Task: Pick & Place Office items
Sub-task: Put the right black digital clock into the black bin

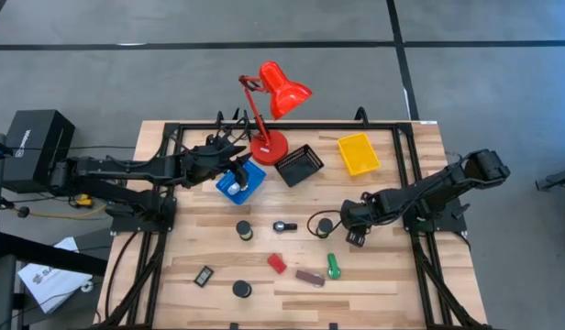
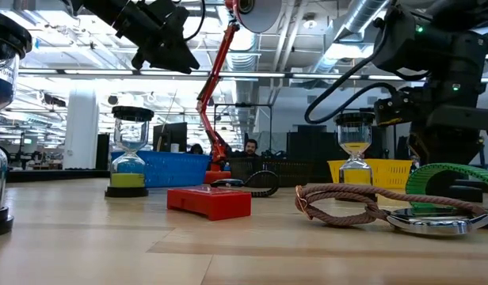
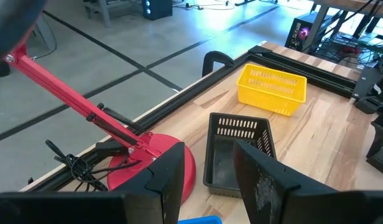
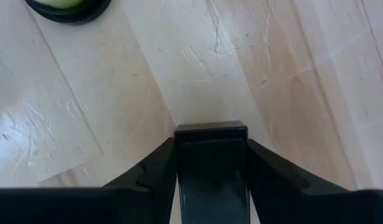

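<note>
The office items lie scattered on the wooden table in the high view: black round pieces [image 1: 243, 229] [image 1: 241, 289] [image 1: 325, 225], a black wristwatch [image 1: 283, 225], a red block [image 1: 277, 263], a watch with a brown strap [image 1: 310, 277], a watch with a green strap and a small black rectangle [image 1: 204, 275]. My right gripper [image 1: 354, 235] is at the table's right middle, shut on another small black rectangle [image 4: 211, 163]. My left gripper [image 3: 207, 180] hangs open above the blue tray [image 1: 238, 181], holding nothing. My right gripper pinches the small black rectangle between its two fingers, one finger [image 4: 155, 167] on each long side [image 4: 182, 162]. The rectangle lies along the fingers, and its free end [image 4: 210, 130] sticks out past them. The arm reaches in from the table's right. Whether the rectangle is lifted clear, I cannot tell.
A red desk lamp [image 1: 269, 142] stands at the far middle, with a black tray [image 1: 299, 165] and a yellow tray [image 1: 358, 153] to its right. A black frame rail [image 3: 179, 93] runs along the far edge. A person [image 2: 249, 148] shows in the room behind.
</note>
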Robot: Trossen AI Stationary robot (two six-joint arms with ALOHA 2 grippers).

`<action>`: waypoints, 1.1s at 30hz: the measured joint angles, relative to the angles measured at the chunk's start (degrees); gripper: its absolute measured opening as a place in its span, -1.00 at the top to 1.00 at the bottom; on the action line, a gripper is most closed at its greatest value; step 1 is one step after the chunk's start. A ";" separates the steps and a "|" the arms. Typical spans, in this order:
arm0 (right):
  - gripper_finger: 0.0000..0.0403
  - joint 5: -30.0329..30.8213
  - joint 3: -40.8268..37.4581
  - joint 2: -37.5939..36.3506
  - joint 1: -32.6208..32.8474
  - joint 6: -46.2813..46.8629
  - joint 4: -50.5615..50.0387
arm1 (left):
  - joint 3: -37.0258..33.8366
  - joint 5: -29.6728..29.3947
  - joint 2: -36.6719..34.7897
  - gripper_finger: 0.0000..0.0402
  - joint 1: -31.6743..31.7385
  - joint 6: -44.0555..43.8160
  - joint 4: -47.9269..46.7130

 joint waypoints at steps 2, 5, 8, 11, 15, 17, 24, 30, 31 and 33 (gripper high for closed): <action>0.24 0.05 0.65 0.12 -0.60 -0.11 -0.73 | 0.00 0.00 0.00 0.35 0.00 0.00 0.18; 0.22 -0.03 2.97 0.37 -1.71 -0.56 -3.25 | 0.00 0.01 0.00 0.35 0.00 -0.01 0.68; 0.21 2.42 7.19 0.44 -3.40 -3.46 -7.35 | 0.00 0.00 0.00 0.35 0.00 0.01 0.98; 0.24 8.89 11.97 0.25 -5.89 -7.61 -9.88 | 0.00 0.02 0.00 0.35 0.00 -0.02 1.38; 0.25 14.96 17.68 0.20 -10.95 -15.36 -7.98 | 0.00 0.02 0.01 0.35 0.00 0.00 1.47; 0.22 15.85 19.86 0.23 -13.79 -19.58 -6.39 | 0.00 0.02 0.00 0.35 0.00 0.01 1.64; 0.23 11.26 23.52 0.22 -24.38 -30.34 7.71 | 0.00 0.02 0.00 0.35 0.00 0.00 1.76; 0.23 5.19 23.64 5.27 -30.73 -29.63 19.18 | 0.00 0.02 0.00 0.35 0.00 -0.02 1.84; 0.22 4.51 23.69 6.68 -31.22 -29.62 20.87 | 0.00 0.02 0.02 0.35 0.00 0.00 1.84; 0.21 3.07 23.68 9.73 -31.87 -29.55 23.88 | 0.00 0.02 0.00 0.35 0.00 0.01 1.94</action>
